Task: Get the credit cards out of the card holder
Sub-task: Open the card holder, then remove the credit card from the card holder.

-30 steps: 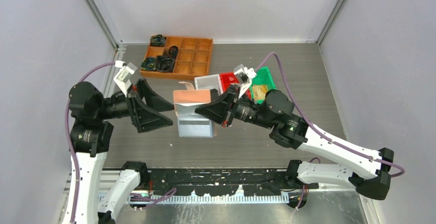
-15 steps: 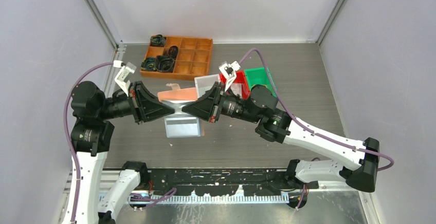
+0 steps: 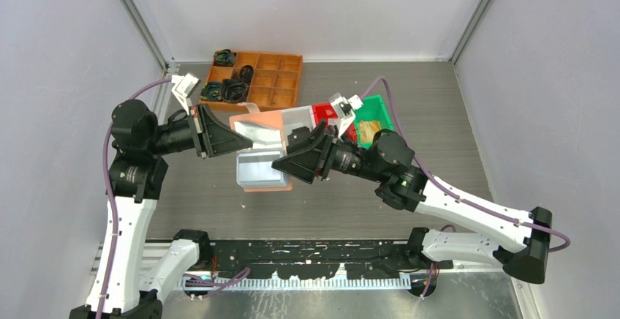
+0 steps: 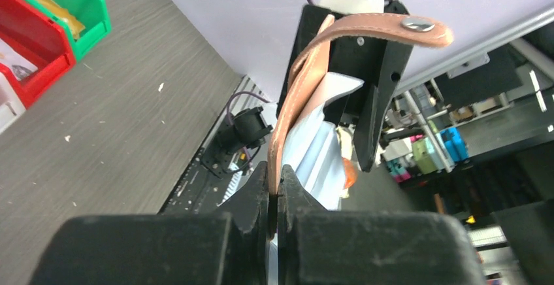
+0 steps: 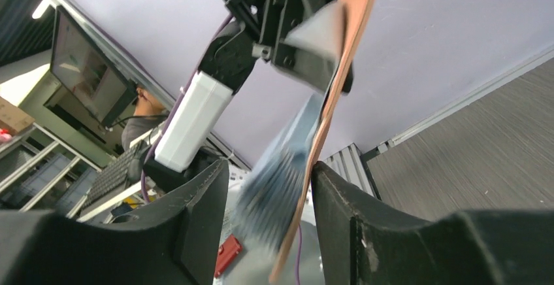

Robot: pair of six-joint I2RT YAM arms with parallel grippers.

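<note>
The salmon-pink card holder (image 3: 257, 123) hangs open in the air between the two arms. Its clear bluish sleeves (image 3: 260, 171) fan downward. A pale credit card (image 3: 256, 161) with a dark stripe shows through the top sleeve. An orange card corner (image 4: 349, 172) peeks out among the sleeves. My left gripper (image 4: 274, 197) is shut on the edge of the pink cover, whose snap tab (image 4: 418, 25) curls above. My right gripper (image 5: 271, 200) is open. The blurred sleeves (image 5: 281, 180) lie between its fingers, and the cover's edge (image 5: 330, 118) rests against the right-hand one.
An orange compartment tray (image 3: 285, 77) with black items stands at the back. Behind the holder sit a white bin (image 3: 296, 116), a red bin (image 3: 327, 111) and a green bin (image 3: 374, 108) holding a yellow-tan packet (image 3: 368, 130).
My left gripper closed on the holder's cover. My right gripper let go and opened. The holder shifted left and toward the back.
</note>
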